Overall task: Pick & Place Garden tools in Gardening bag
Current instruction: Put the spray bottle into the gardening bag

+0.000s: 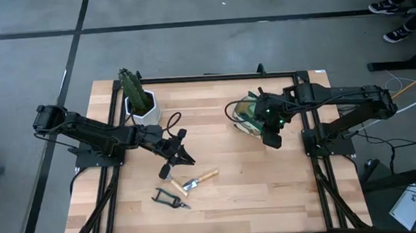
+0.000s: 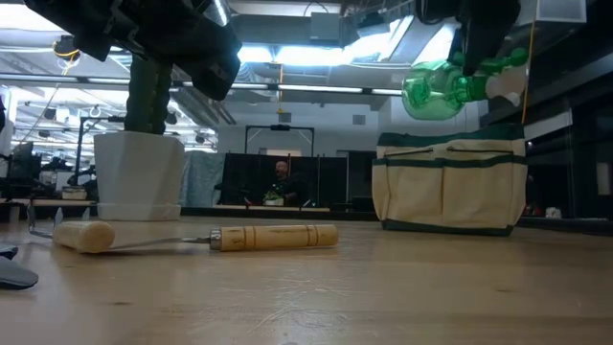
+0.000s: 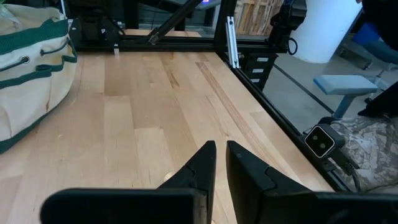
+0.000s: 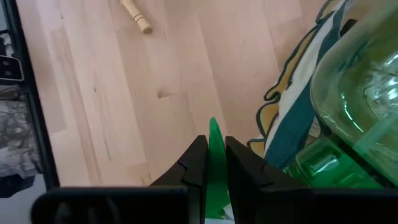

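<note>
Right gripper (image 4: 216,163) clamped nearly shut on the thin green trigger tab of the translucent green plastic spray bottle (image 2: 442,86). Bottle hanging in the air, just above the open mouth of the tan fabric gardening bag with green trim (image 2: 450,184), long axis roughly level in the low view. Key relation: bottle directly over the bag's opening, so judged next move is straight down, then release. Tilt to nose-down probably needed to clear the rim.

Left gripper (image 1: 175,154) raised over the middle of the table, fingers almost together, nothing between them. Nearer arm for the remaining tools: wooden-handled metal trowel (image 1: 200,179) and wooden-handled claw rake (image 1: 173,183) lying just beside it toward the near edge, the trowel's long axis mostly across the table, black-handled pruning shears (image 1: 170,199) slightly further on.

Surface: light wood tabletop (image 1: 264,186), flat, tools lying flat on it. Green cactus-like plant in white pot (image 1: 139,99) at the far left corner, well apart from the bag.

Room: a person seated far behind the table in the low view, well off the work area.
</note>
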`<action>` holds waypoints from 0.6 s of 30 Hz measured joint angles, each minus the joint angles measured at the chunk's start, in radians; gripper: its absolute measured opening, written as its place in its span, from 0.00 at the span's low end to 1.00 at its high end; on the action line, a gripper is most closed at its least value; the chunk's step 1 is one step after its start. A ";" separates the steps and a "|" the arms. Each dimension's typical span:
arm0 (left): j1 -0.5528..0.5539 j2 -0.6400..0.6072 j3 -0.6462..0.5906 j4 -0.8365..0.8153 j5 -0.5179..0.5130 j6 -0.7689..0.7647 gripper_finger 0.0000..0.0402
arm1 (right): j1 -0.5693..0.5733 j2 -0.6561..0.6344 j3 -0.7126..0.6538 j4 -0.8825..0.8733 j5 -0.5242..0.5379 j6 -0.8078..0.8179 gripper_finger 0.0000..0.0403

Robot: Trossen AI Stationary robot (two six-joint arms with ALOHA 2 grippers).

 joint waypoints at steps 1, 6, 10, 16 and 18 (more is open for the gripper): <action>0.000 0.000 0.000 0.000 0.000 0.000 0.08 | -0.007 0.000 0.000 0.000 -0.002 0.000 0.10; 0.000 0.000 0.000 0.000 0.000 0.000 0.08 | -0.033 0.019 0.000 0.002 -0.002 -0.003 0.10; 0.000 0.000 0.000 0.000 0.000 0.000 0.08 | -0.046 0.058 0.000 -0.002 -0.005 -0.017 0.10; 0.000 0.000 0.000 0.000 0.000 0.000 0.08 | -0.071 0.083 -0.001 -0.014 -0.005 -0.050 0.10; 0.000 0.000 0.000 0.000 0.000 0.000 0.08 | -0.078 0.084 -0.001 -0.016 -0.005 -0.050 0.10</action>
